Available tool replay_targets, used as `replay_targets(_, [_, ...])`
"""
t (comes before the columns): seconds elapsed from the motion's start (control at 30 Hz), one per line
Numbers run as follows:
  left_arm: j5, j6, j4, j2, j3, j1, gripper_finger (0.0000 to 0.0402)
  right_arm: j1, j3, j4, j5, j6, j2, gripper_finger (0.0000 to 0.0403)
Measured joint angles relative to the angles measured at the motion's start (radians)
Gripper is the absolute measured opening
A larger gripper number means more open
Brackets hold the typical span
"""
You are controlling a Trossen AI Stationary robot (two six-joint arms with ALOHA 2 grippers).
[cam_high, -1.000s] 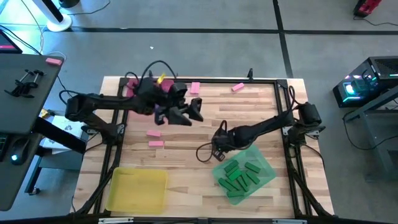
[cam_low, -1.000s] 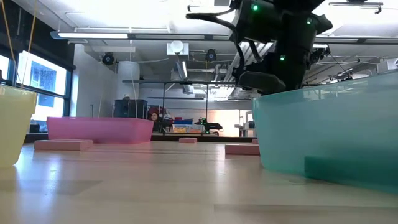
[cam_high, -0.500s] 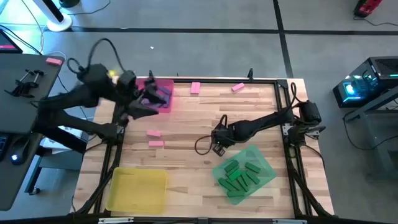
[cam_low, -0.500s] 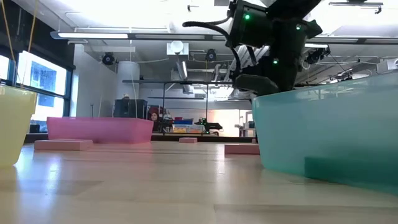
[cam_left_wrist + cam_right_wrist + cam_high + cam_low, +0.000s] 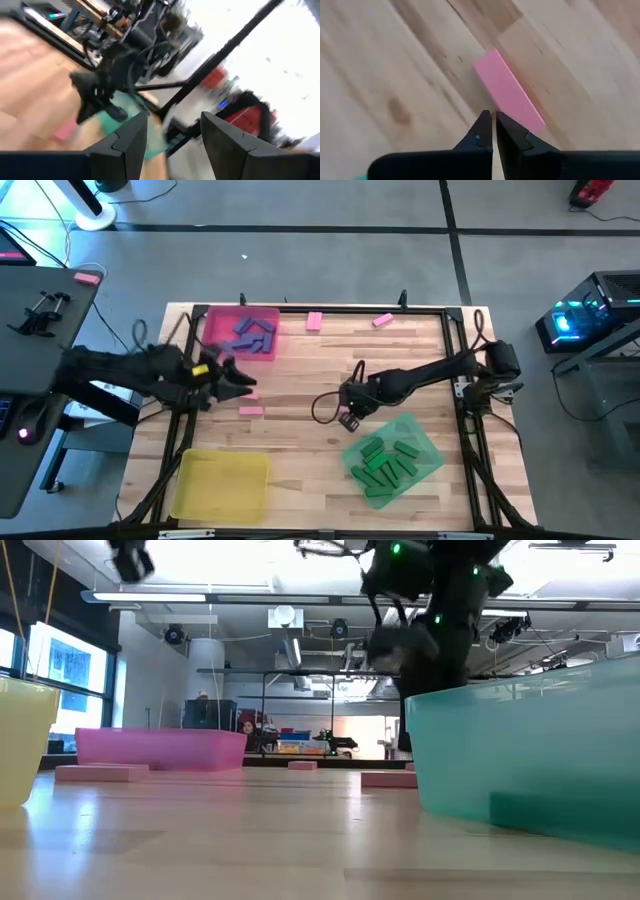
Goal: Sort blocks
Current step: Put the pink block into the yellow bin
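Change: left tool (image 5: 238,378) now back at 9 o'clock, fingers apart, empty | purple blocks (image 5: 250,335) in pink tray (image 5: 212,320), 11 o'clock | pink blocks (image 5: 250,410) still loose on counter (image 5: 300,470) | right tool (image 5: 346,418) pressed together, empty, centre | sorting unfinished.

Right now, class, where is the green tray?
In the high view, the green tray sits near the table's front right, holding green blocks, just below the right pincer.
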Motion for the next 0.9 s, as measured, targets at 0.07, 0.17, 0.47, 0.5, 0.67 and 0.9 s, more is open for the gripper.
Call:
replay_targets(0.07, [-0.025,-0.097,0.145,-0.027,-0.118,-0.022,0.0170,0.000,0.000,-0.003,-0.001,0.000,-0.038,0.0000])
replay_targets(0.17, [-0.044,-0.183,0.327,-0.035,-0.236,-0.051,0.0170,0.000,0.001,0.033,-0.002,-0.026,-0.108,0.0000])
replay_targets(0.47, [-0.047,-0.185,0.448,-0.039,-0.267,-0.060,0.0169,-0.011,0.003,0.131,-0.159,-0.263,-0.067,0.0075])
replay_targets(0.5, [-0.044,-0.178,0.454,-0.039,-0.261,-0.060,0.0169,-0.011,0.003,0.134,-0.164,-0.279,-0.053,0.0095])
replay_targets(0.67, [-0.061,-0.133,0.455,-0.040,-0.247,-0.060,0.0169,0.024,0.003,0.138,-0.067,-0.450,-0.025,0.0199])
replay_targets(0.9, [-0.110,-0.117,0.431,-0.037,-0.248,-0.059,0.0169,0.026,0.003,0.091,0.185,-0.552,-0.021,0.0260])
